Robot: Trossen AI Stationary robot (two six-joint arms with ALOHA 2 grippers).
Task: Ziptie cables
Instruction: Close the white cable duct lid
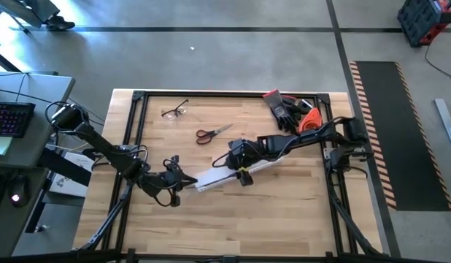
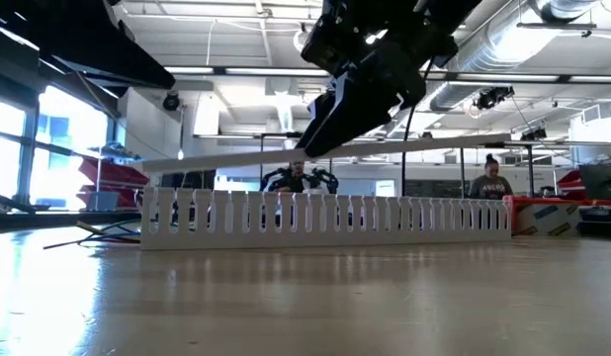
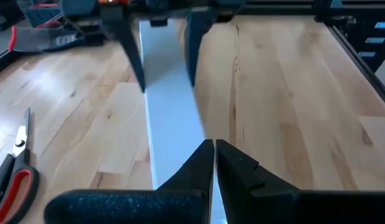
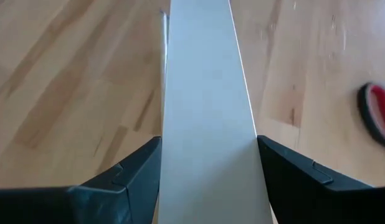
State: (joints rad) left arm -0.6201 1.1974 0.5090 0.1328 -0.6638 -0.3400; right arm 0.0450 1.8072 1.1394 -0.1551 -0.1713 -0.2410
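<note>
cover strip held over duct

right gripper (image 4: 208,168) reaches in from the table's right side, jaws clamped across the flat white cover strip (image 4: 205,93), lifting it slightly tilted above the white slotted duct (image 2: 325,215). left gripper (image 3: 214,163) stretches low from the left, fingers pinched together above the strip's near end. scissors (image 1: 213,134) lie apart on the table (image 1: 284,212). cables and ziptie: cannot tell where.

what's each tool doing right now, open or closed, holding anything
Left tool: closed, empty, above the end of the flat white cover strip.
Right tool: clamped across the width of the same strip, holding it above the white slotted duct.
</note>
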